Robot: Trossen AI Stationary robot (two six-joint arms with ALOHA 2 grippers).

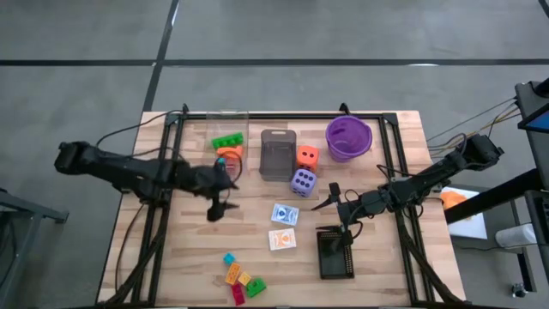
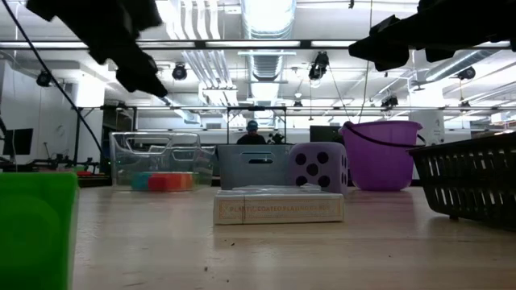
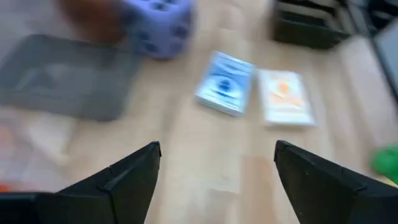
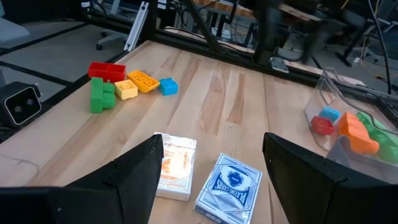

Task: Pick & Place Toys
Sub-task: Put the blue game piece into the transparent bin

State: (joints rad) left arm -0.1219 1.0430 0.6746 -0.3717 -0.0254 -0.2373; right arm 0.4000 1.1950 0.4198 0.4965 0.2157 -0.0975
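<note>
My left gripper (image 1: 223, 194) hovers open and empty over the table just near of the clear bin (image 1: 229, 137), which holds green, orange, red and blue bricks (image 4: 348, 127). My right gripper (image 1: 329, 199) hovers open and empty right of the two card packs, the blue-printed one (image 1: 286, 214) and the orange-printed one (image 1: 282, 239), which lie flat. The purple die (image 1: 302, 181) and orange die (image 1: 308, 156) stand beside the grey bin (image 1: 277, 154). Several loose bricks (image 1: 241, 278) lie at the near edge. In the wrist views both grippers (image 3: 217, 146) (image 4: 212, 140) are open.
A purple bowl (image 1: 348, 137) stands at the far right. A black basket (image 1: 335, 253) sits near the right gripper, toward the near edge. Bare wood lies between the left gripper and the loose bricks. A person shows far behind in the low view (image 2: 252, 129).
</note>
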